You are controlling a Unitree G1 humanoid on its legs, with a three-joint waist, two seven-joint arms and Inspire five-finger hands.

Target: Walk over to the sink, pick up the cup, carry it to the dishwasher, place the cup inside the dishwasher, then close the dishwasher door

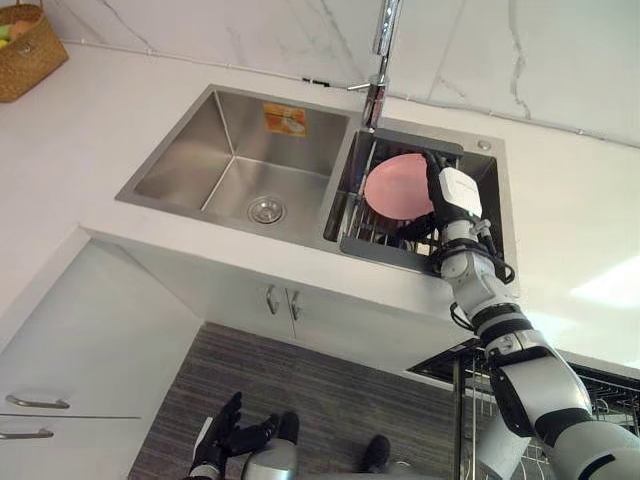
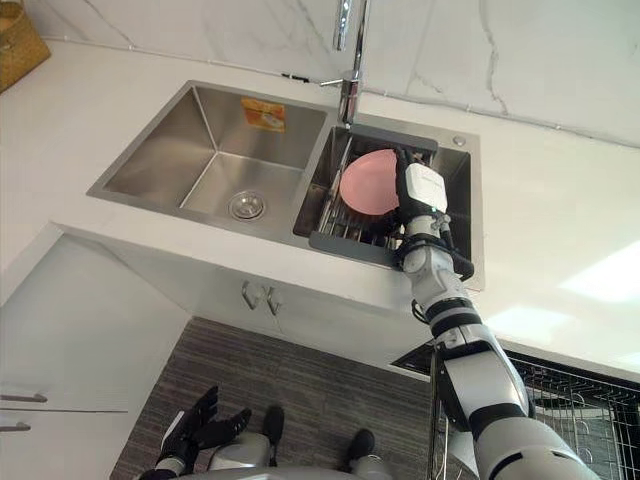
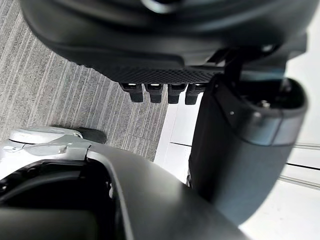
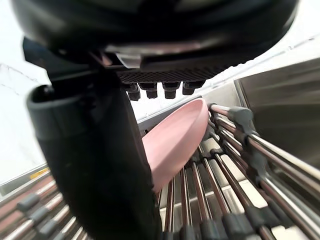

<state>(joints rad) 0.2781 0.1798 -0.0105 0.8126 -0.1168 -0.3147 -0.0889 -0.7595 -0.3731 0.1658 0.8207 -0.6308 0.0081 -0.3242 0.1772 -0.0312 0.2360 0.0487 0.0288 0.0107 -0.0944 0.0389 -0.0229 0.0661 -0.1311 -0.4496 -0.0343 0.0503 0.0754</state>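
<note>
Right hand [image 1: 455,195], fingers straight and empty, just beside the tilted pink dish [image 1: 397,186] in the sink's [image 1: 190,155] right-basin rack [image 1: 385,250]; left hand [image 1: 224,428] hangs open below the sink.

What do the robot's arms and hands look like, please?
The right arm is made of silver-grey rounded shells with black bands at the joints. Its dark right hand bears a white, rounded-square cover. The left hand is dark too, with a finely textured palm.
</note>
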